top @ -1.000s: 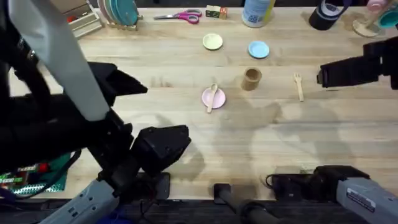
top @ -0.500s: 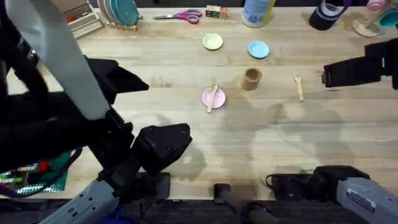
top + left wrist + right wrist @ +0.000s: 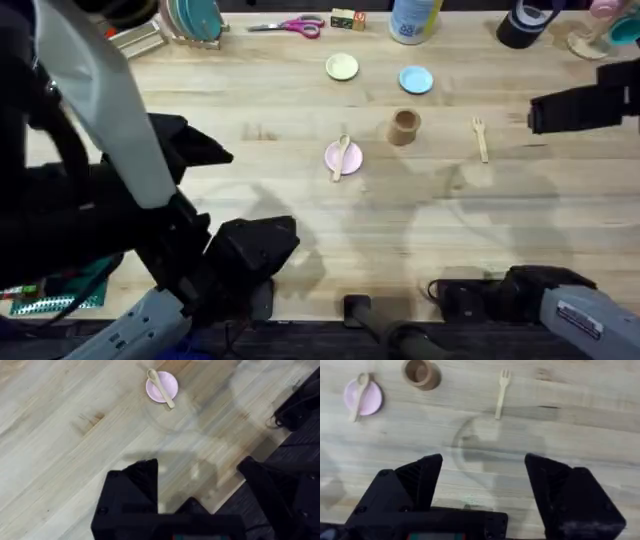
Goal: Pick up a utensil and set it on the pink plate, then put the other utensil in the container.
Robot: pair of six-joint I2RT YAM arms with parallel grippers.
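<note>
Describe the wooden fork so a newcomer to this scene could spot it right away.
Start at the middle of the wooden table and find the tan cup standing there. The fork lies flat on bare wood on the right arm's side of that cup, tines pointing away from the arm bases. Unlike the wooden spoon, which rests on the pink plate, it has short tines and touches nothing.

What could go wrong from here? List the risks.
1. The fork lies flat on the table, thin and hard to pinch; the fingers may slip or push it.
2. The cup is narrow and upright; lowering the fork off-centre could tip it.
3. The spoon overhangs the pink plate next to the cup; an arm passing close might knock it off.
</note>
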